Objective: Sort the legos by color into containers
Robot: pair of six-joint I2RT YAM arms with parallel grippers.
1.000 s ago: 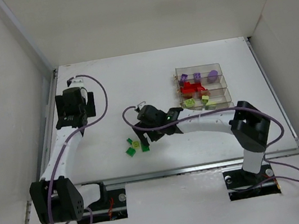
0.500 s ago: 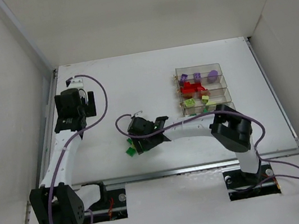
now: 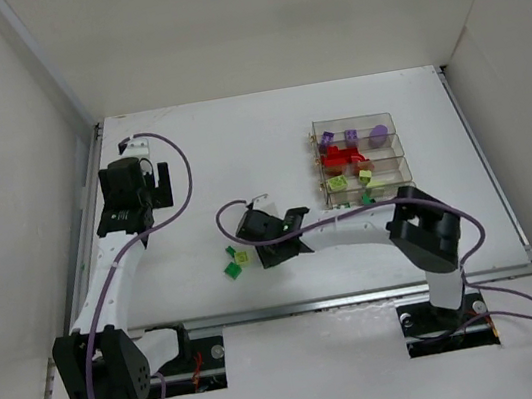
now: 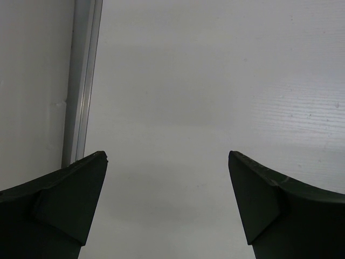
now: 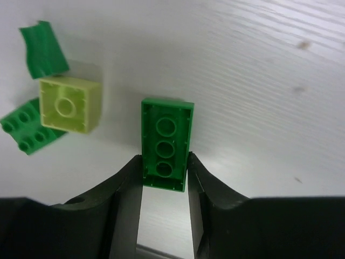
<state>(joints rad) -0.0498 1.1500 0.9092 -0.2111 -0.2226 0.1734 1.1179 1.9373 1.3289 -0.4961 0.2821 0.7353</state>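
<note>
Right wrist view: the right gripper (image 5: pixel 164 164) has its two dark fingers (image 5: pixel 121 189) drawn narrow onto the near end of a dark green brick (image 5: pixel 167 129), one finger pressed against each long side. The brick is underside up, with three round tubes showing, and points away from the jaws over the white table (image 5: pixel 259 81). I cannot tell whether it rests on the surface or hangs just above it.

Just to its left, not touching it, sits a yellow-green square brick (image 5: pixel 67 105), also underside up. A green studded brick (image 5: pixel 26 132) lies against that brick's near left corner, and a third green piece (image 5: pixel 44 49) lies just beyond it. To the right of the gripped brick, open white surface runs on.

In the top external view this cluster lies near the front edge, left of centre. The containers (image 3: pixel 397 146) stand well apart from it, to the right and farther back. The nearest bin holds a dark green piece (image 3: pixel 367 199), the next yellow-green bricks (image 3: pixel 339 183), then red bricks (image 3: pixel 340 157), and the farthest purple bricks (image 3: pixel 349 136).

In the left wrist view the left gripper (image 4: pixel 167 156) stands wide apart over plain table, gripping nothing. A metal rail (image 4: pixel 81 81) runs close along its left, with a wall beyond.
</note>
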